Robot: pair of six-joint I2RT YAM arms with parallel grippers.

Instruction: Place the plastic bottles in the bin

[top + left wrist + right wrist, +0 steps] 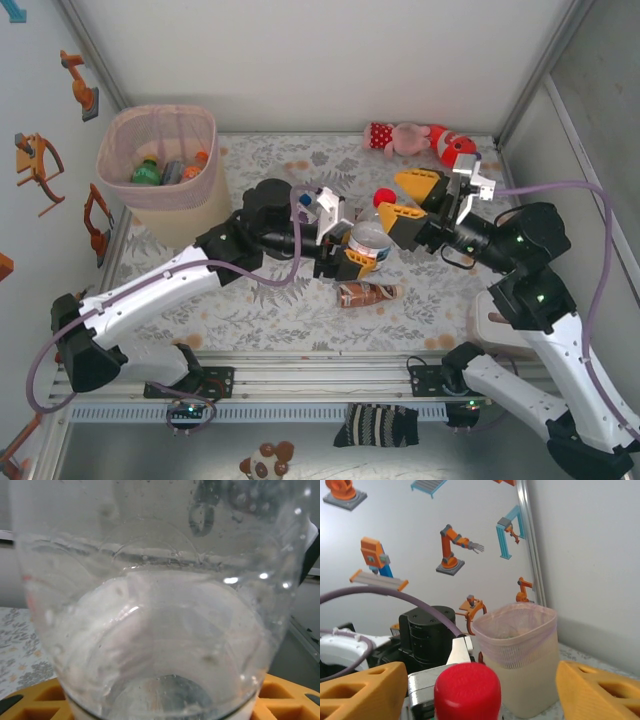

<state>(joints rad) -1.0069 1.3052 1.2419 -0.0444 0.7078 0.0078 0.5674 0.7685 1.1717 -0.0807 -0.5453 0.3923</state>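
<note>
A clear plastic bottle [368, 240] with a red cap [384, 197] is held above the table's middle, my left gripper [352, 250] shut on its body. In the left wrist view the clear bottle [160, 605] is pressed right up against the lens, with yellow fingers [287, 695] at the bottom corners. My right gripper [408, 198] is open, its fingers on either side of the red cap [467, 690] without touching it. A brown bottle [368, 293] lies on the mat just below. The pink bin [160, 170] stands at the far left with a green bottle [147, 172] and others inside.
A pink-and-red plush toy [420, 140] lies at the back right. A white box [495, 320] sits by the right arm. A striped sock [378, 425] hangs off the front rail. In the right wrist view the bin [517, 655] stands beyond the left arm's wrist [427, 635].
</note>
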